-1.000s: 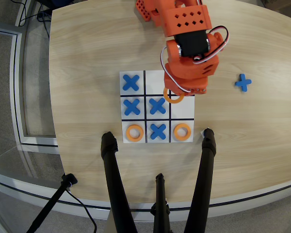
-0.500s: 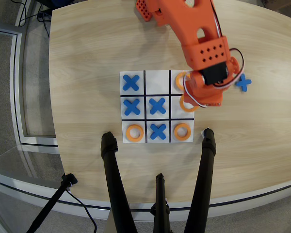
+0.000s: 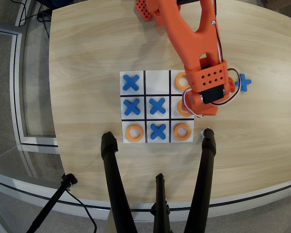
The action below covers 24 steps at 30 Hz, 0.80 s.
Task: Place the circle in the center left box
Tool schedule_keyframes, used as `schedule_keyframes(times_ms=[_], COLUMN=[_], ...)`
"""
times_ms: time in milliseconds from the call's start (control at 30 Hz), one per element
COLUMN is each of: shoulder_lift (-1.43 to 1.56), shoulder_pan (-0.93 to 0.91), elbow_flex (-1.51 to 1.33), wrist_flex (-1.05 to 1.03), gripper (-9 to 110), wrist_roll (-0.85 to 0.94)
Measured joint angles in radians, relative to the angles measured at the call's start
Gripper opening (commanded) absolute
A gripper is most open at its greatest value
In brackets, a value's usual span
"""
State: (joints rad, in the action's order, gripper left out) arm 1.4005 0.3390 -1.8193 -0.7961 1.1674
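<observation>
From the overhead view, my arm's body covers the gripper (image 3: 200,108), so I can't tell how the jaws stand. The circle (image 3: 183,109) peeks out beneath it, seemingly in the board's (image 3: 157,107) middle row, right end cell (image 3: 180,100). A loose blue cross lies on the table (image 3: 87,58) to the right of the board.

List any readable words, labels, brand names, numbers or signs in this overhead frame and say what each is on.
None: no printed text can be read anywhere in the overhead view.
The board carries only black grid lines.
The blue crosses and orange rings are game pieces shaped like X and O, with no printing on them.
The orange arm shows no label or brand; its hand is hidden beneath it.
</observation>
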Motion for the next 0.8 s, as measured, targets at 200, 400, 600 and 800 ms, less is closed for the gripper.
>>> schedule_keyframes(times_ms=[200, 400, 600, 800], shoulder_lift=[-0.041, -0.051, -0.051, -0.051], shoulder_pan=[-0.023, -0.034, -0.034, -0.034], elbow_flex=[0.006, 0.006, 0.006, 0.006], wrist_flex=[0.015, 0.021, 0.021, 0.018], gripper=[0, 0, 5, 7], wrist_roll=[0.0, 0.014, 0.014, 0.014])
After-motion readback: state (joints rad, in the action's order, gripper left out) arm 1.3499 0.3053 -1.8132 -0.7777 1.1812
